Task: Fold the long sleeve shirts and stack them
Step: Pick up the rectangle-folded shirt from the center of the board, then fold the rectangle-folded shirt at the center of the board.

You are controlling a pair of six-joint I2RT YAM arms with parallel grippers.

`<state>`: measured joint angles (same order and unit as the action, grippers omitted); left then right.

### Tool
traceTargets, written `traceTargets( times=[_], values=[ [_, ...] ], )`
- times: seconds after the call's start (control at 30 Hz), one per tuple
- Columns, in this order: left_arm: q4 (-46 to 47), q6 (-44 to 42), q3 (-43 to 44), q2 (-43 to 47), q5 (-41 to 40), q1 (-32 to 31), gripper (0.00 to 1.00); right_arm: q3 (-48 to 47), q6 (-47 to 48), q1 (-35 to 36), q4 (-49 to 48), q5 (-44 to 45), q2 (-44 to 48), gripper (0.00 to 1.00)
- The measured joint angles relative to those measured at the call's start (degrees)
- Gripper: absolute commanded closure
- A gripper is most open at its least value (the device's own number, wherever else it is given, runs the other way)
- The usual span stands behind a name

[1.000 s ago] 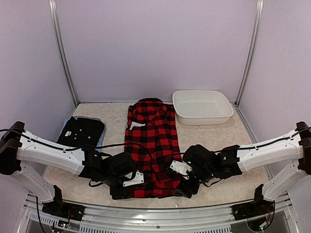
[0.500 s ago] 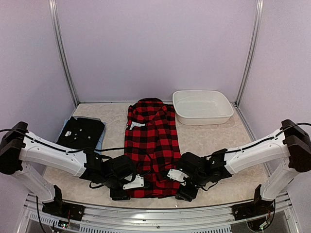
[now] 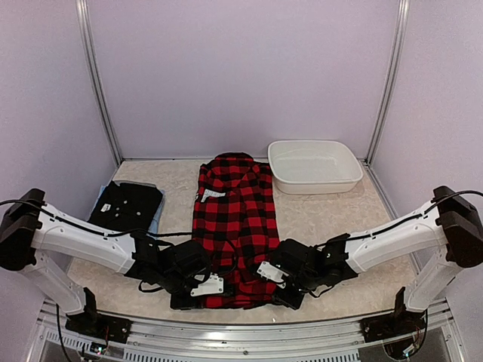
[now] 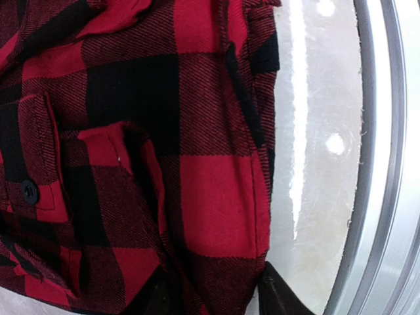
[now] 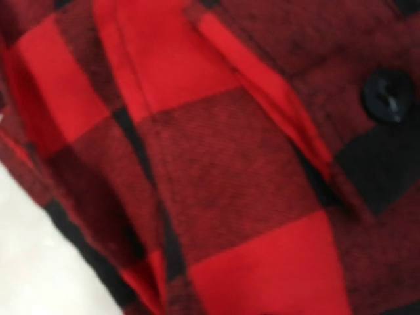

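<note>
My left gripper (image 3: 198,297) sits at the near-left hem corner of the flannel shirt (image 3: 234,219); my right gripper (image 3: 285,296) at the near-right. I cannot tell whether either grips the cloth.

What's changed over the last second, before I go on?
The right pincer dropped lower and slid in toward the near hem of the red-and-black flannel shirt; the left pincer edged slightly closer too. Whether either has gripped the cloth I cannot tell. The flannel, the black shirt and the white basin stayed put.
</note>
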<state>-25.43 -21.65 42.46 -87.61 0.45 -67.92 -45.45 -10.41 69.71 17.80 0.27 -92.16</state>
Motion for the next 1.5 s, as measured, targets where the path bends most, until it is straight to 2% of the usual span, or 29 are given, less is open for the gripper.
traceTargets(
  times=[0.13, 0.2, 0.23, 0.27, 0.4, 0.63, 0.73, 0.9, 1.07, 1.2, 1.5],
  values=[
    [-0.5, -0.6, 0.7, -0.9, 2.4, 0.1, 0.79, 0.1, -0.3, 0.6, -0.3, -0.2, 0.0, 0.93],
    [-0.7, -0.7, 0.8, -0.9, 3.3, 0.1, 0.91, 0.5, -0.8, 0.9, -0.5, -0.6, 0.3, 1.0],
    [-0.7, -0.9, 0.8, -0.9, 3.8, 0.1, 0.98, 0.9, -1.1, 1.0, -0.6, -1.0, 0.7, 1.0],
    [-0.8, -0.8, 0.8, -0.9, 4.1, 0.1, 1.0, 1.4, -1.4, 1.2, -0.6, -1.6, 1.3, 1.0],
    [-1.7, -1.3, 0.4, 0.4, 5.7, -0.2, 1.0, 3.7, -2.2, 2.2, -0.5, -4.2, 4.3, 1.0],
    [-5.4, -1.4, -0.2, 8.9, 9.4, -3.7, 1.0, 4.8, -3.8, 2.7, 0.5, -13.4, 11.1, 1.0],
    [-6.7, -1.4, 0.5, 12.2, 10.9, -3.0, 1.0, 4.2, -3.9, 2.4, 1.7, -15.8, 12.6, 1.0],
    [-9.1, -0.2, 7.0, 11.5, 13.1, 4.3, 1.0, 1.6, -3.2, -2.1, 4.2, -18.2, 12.7, 1.0],
    [-11.5, 0.7, 18.4, 2.7, 16.0, 13.4, 1.0, -3.7, -0.7, -10.7, 7.3, -19.9, 12.1, 1.0],
    [-13.6, 0.4, 23.0, -4.6, 18.0, 18.8, 1.0, -9.7, 2.6, -16.5, 9.9, -20.9, 9.9, 1.0],
    [-17.1, -0.9, 33.6, -13.2, 21.7, 29.4, 1.0, -23.1, 9.1, -30.4, 13.0, -25.4, -5.5, 1.0]
  ],
)
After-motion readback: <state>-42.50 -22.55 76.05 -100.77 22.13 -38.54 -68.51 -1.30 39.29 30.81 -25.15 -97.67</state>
